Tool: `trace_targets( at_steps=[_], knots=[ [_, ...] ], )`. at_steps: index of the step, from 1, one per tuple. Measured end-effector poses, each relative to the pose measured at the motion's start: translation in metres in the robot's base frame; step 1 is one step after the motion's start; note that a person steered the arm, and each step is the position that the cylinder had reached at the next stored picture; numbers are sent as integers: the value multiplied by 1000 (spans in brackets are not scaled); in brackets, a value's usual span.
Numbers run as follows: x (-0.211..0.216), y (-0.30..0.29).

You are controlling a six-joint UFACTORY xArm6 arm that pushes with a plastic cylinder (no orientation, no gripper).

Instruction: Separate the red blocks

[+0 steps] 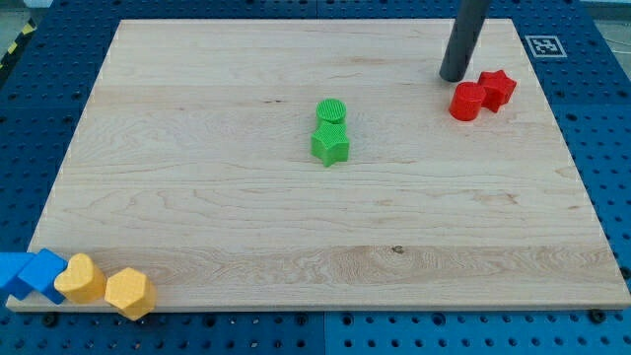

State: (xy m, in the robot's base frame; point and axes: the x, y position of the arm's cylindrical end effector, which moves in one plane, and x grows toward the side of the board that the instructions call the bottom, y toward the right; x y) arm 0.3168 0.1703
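Note:
Two red blocks sit touching at the view's upper right of the wooden board [197, 197]: a red round block [465, 102] on the left and a red star block [497, 88] on its right. My tip [454, 77] stands just above and left of the red round block, very close to it and left of the star.
A green round block [332, 111] and a green star block [331, 144] touch near the board's middle. At the bottom left corner lie two blue blocks [28, 273], a yellow heart-like block [81, 279] and a yellow hexagon block [130, 292]. Blue pegboard surrounds the board.

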Motion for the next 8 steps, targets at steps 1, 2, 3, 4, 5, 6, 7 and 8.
trace_targets(
  at_steps=[1,2,3,4,5,6,7,8],
  knots=[
    [0,-15],
    [0,-23],
    [0,-24],
    [0,-22],
    [7,-5],
    [14,15],
    [16,32],
    [19,43]
  ],
)
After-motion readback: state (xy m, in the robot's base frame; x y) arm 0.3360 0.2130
